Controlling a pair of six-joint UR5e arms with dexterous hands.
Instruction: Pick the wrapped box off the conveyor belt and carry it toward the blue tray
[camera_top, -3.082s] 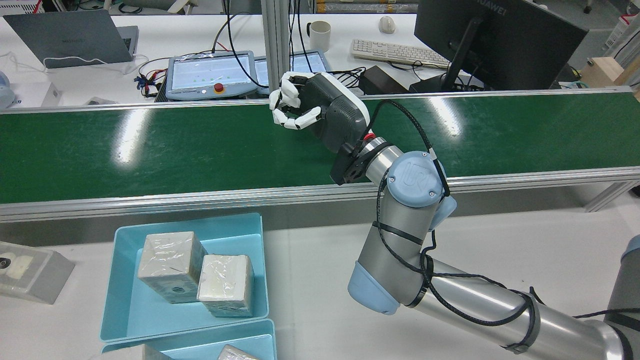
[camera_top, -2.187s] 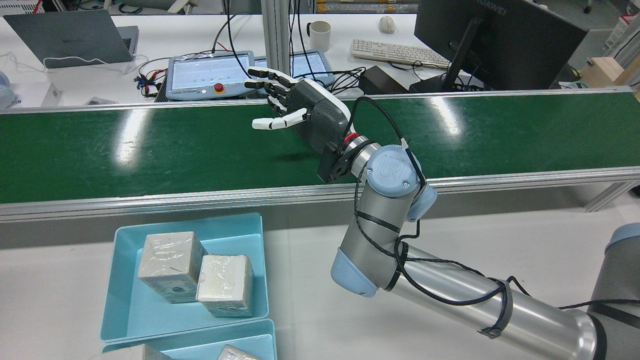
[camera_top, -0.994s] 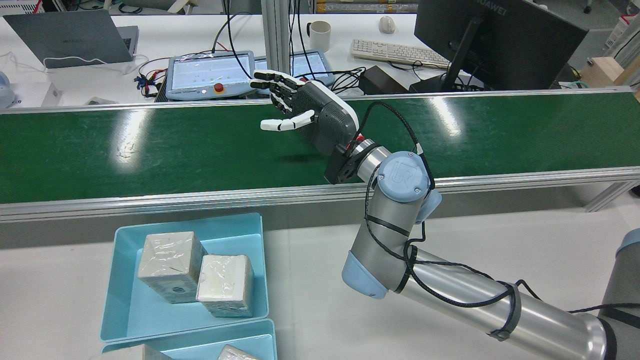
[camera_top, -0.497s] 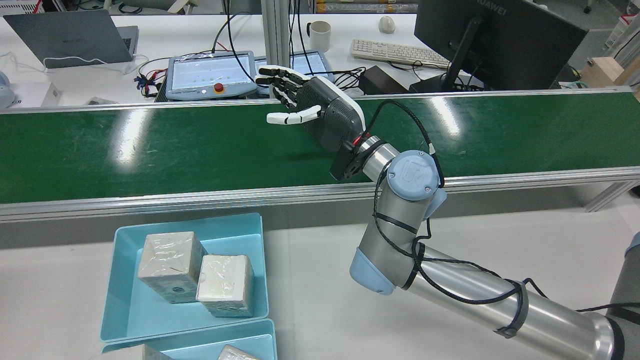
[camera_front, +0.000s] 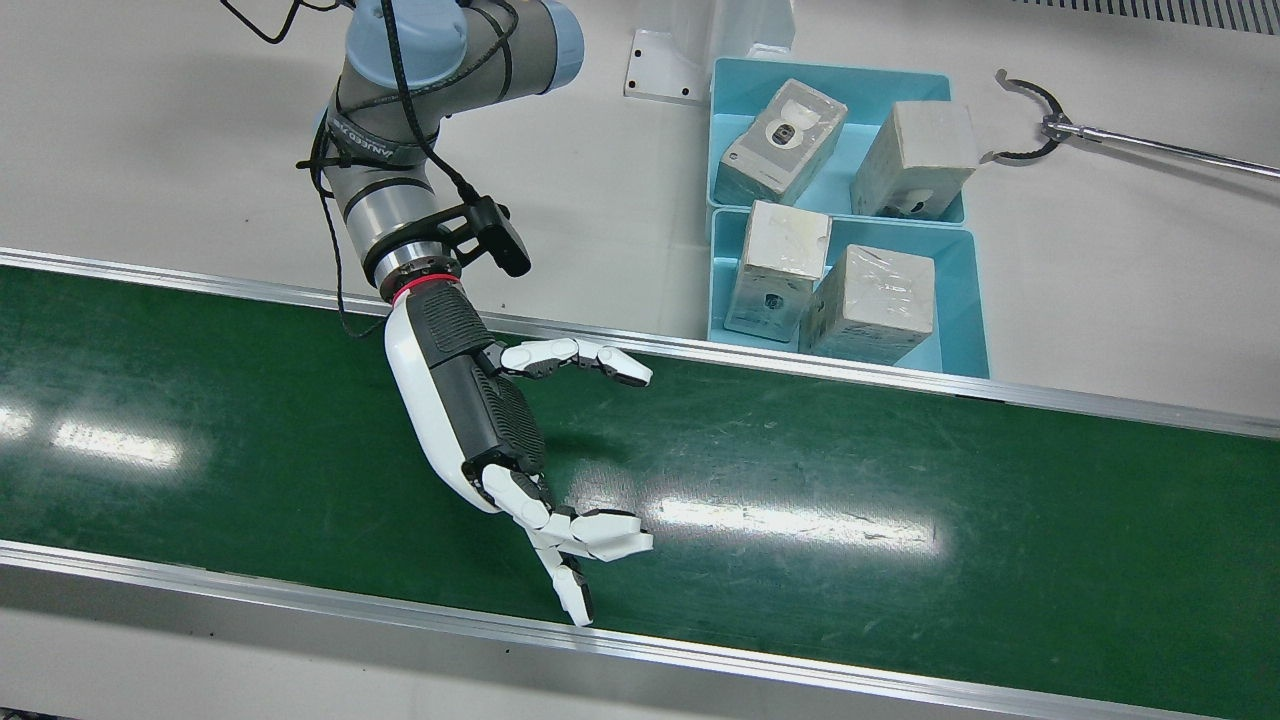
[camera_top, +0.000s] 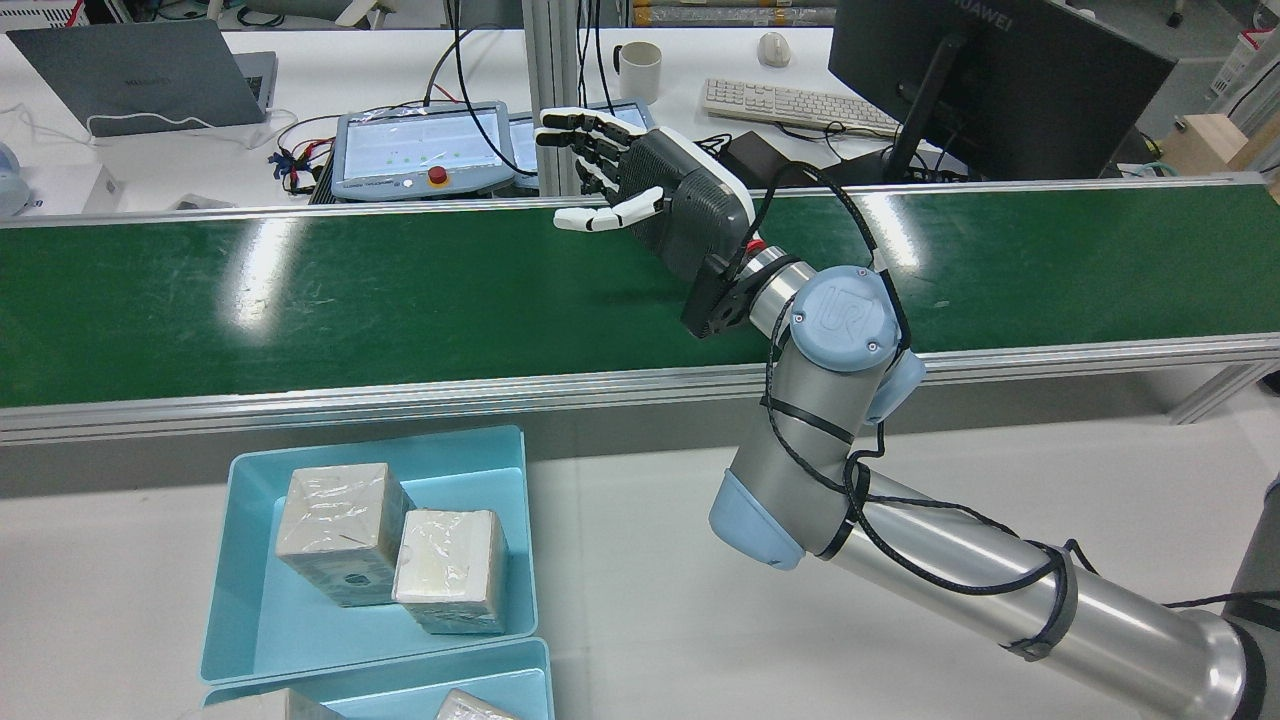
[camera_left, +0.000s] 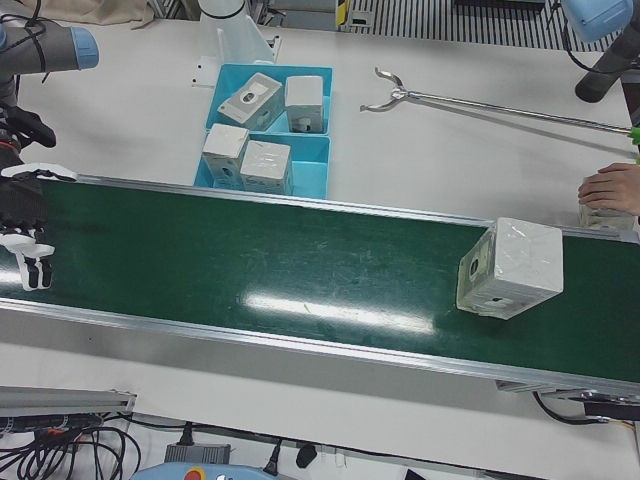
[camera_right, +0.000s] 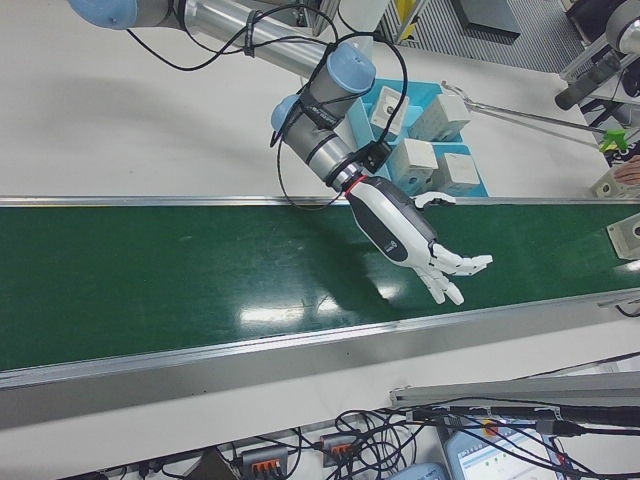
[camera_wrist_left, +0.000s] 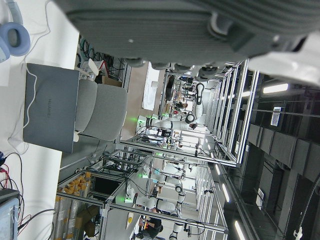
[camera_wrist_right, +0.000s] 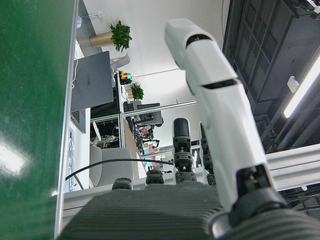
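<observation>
- In the front view, the right hand (camera_front: 480, 420) hangs over the green conveyor belt (camera_front: 900, 500), fingers spread apart and holding nothing; its thumb points toward the blue tray (camera_front: 960, 300).
- The blue tray sits just beyond the belt's far rail with a second blue tray (camera_front: 730, 110) behind it, each with two wrapped boxes inside.
- A metal grabber tool (camera_front: 1030, 120) lies on the white table to the right of the trays; its handle is cut off by the picture's edge.
- The wrapped box (camera_left: 510, 268) shows clearly only in the left-front view, lying tilted on the belt far from the right hand, which that view crops at its left edge.
- At that view's right edge a person's hand (camera_left: 608, 188) rests by another box that is mostly cut off.
- The left hand (camera_wrist_left: 190, 30) appears only in its own camera, as a blurred dark palm with finger bases; how far it is open cannot be told.
- The rear view misses the wrapped box and cuts off the nearer tray.
</observation>
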